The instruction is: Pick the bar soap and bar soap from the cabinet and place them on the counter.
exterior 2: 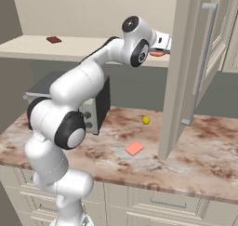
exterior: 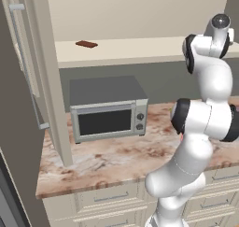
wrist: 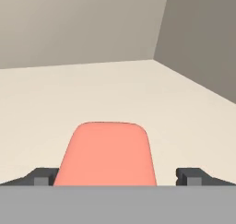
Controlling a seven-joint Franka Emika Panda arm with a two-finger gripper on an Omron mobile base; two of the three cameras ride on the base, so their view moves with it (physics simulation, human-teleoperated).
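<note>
The two-finger gripper [wrist: 118, 178] is spread wide, its dark fingertips [wrist: 42, 178] flanking a salmon-pink rounded bar soap [wrist: 107, 155] on the beige shelf of the cream wall cabinet [wrist: 138, 94], seemingly untouched, likely set to pinch; a second pink bar soap [exterior 2: 135, 148] lies on the marbled reddish-brown stone counter [exterior 2: 204, 155] at 6 o'clock below

Around the bar soap [wrist: 107, 155] the cabinet [wrist: 92, 89] shelf lies bare for you; its side wall closes off one flank.
</note>
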